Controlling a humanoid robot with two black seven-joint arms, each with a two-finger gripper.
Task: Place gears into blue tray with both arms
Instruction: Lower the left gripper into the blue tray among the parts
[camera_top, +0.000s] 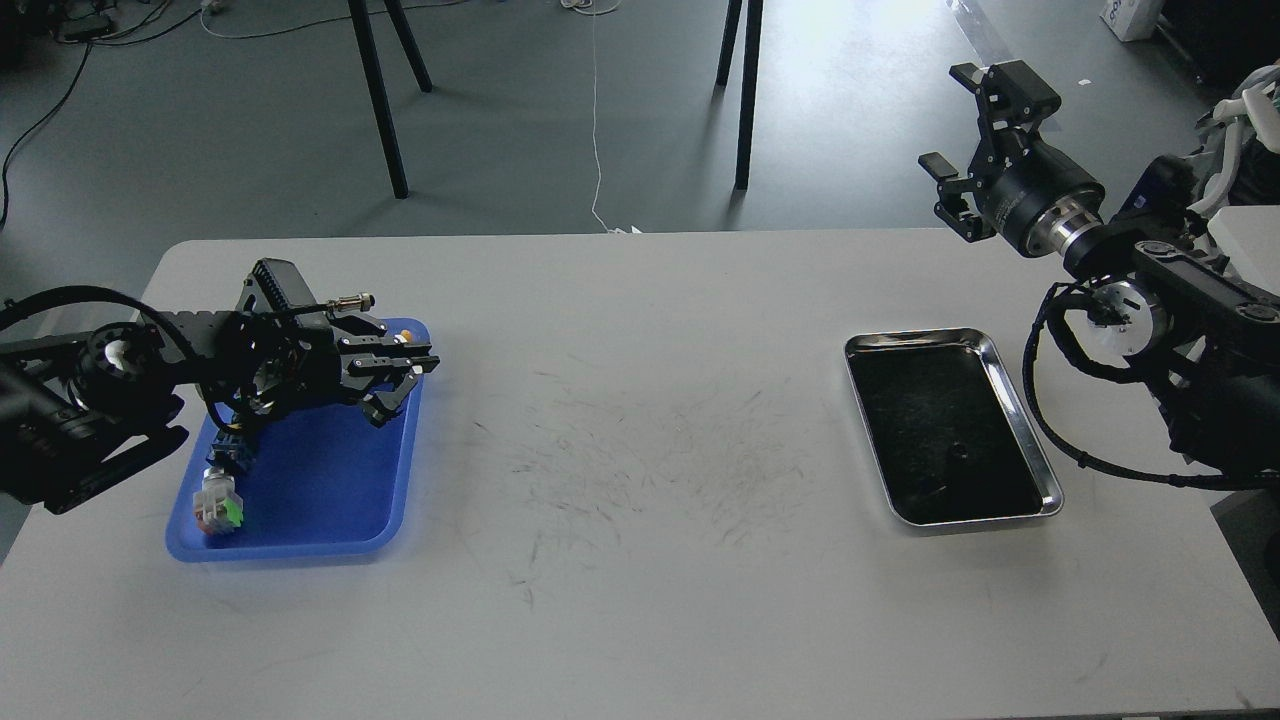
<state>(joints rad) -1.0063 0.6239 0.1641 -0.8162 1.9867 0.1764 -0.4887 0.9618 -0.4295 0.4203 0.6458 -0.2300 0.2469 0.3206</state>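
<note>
While one blue tray sits under the nearly closed left pincer, the right pincer gapes empty.

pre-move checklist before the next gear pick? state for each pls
1. Blue tray flat on the table: ok.
2. Left gripper over the blue tray's far right corner: ok; holding a gear: cannot tell.
3. Right gripper open and raised off the table's far right edge: ok.
4. Steel tray flat on the table and unobstructed: ok.
5. Gear left in the steel tray: cannot tell, only a small dark bump shows.
6. Small multicoloured part already in the blue tray's near left: ok.
</note>
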